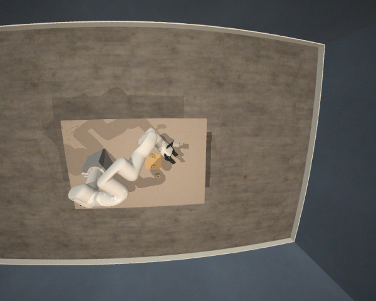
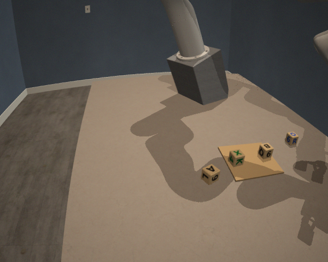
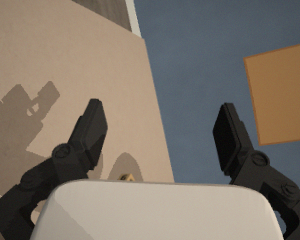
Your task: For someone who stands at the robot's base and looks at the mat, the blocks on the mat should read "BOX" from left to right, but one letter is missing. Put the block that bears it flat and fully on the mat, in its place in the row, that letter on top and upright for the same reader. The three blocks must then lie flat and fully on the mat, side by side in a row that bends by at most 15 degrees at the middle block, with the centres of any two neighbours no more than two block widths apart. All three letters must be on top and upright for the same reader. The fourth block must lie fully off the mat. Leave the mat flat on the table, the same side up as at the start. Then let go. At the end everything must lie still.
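The end effector [image 3: 160, 135] hangs high above the pale tan surface [image 2: 130, 197] with its black fingers spread as wide as they go and nothing between them. It points outward rather than down. The thin orange square mat [image 2: 254, 169] lies below it, out of the wrist view.

On the mat, a wooden cube with a black B on top [image 2: 265, 151] and a wooden cube with a green X on top [image 2: 236, 158] lie flat with a gap between them. The missing letter belongs to the wooden cube with blue letters and an O on top [image 2: 292, 138]. It rests on the surface below the end effector, just past the B cube and off the mat. A fourth wooden cube with a black A on top [image 2: 210, 174] rests off the mat, beyond the X cube.

I'd say nothing has been grasped yet, and the trouble lies ahead:

- The gap between B and X looks barely wider than one cube. Fingers closed across the row's direction would need room the gap lacks, and could shove a neighbour crooked or off the mat.
- A shallow or off-centre pinch could let the O cube roll, leaving another face on top.
- Coming down too low could snag the mat's edge and drag it.
- Reaching toward the far side could bump the A cube onto the mat.
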Controlling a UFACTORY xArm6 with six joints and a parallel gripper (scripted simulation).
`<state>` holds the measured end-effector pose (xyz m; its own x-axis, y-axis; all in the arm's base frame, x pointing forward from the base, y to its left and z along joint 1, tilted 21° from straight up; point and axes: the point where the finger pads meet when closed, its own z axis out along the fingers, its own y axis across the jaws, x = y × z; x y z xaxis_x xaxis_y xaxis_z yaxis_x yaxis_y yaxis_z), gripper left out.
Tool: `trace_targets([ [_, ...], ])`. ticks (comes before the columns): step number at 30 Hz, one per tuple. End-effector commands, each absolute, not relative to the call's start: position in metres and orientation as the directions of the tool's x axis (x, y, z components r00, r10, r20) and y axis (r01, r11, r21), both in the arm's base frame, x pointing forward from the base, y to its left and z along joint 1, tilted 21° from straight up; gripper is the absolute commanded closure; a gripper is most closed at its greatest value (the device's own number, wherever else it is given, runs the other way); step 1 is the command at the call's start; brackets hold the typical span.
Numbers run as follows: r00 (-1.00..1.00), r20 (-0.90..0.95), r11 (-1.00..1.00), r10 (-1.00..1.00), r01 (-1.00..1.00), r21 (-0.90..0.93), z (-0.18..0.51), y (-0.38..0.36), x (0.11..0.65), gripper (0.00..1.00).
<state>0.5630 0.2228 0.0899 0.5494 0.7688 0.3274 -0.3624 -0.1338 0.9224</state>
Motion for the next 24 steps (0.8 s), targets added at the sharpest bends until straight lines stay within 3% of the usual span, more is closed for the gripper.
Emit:
trace_targets([
  [1,0.548,0.331,-0.137,0.768,-0.365,0.921,0.092,0.224,0.563,0.0],
  [19,0.545,0.334,-0.141,0.769,-0.365,0.92,0.091,0.224,0.563,0.0],
  [24,0.465,0.413,-0.273,0.783,-0.339,0.9,0.077,0.237,0.554,0.0],
])
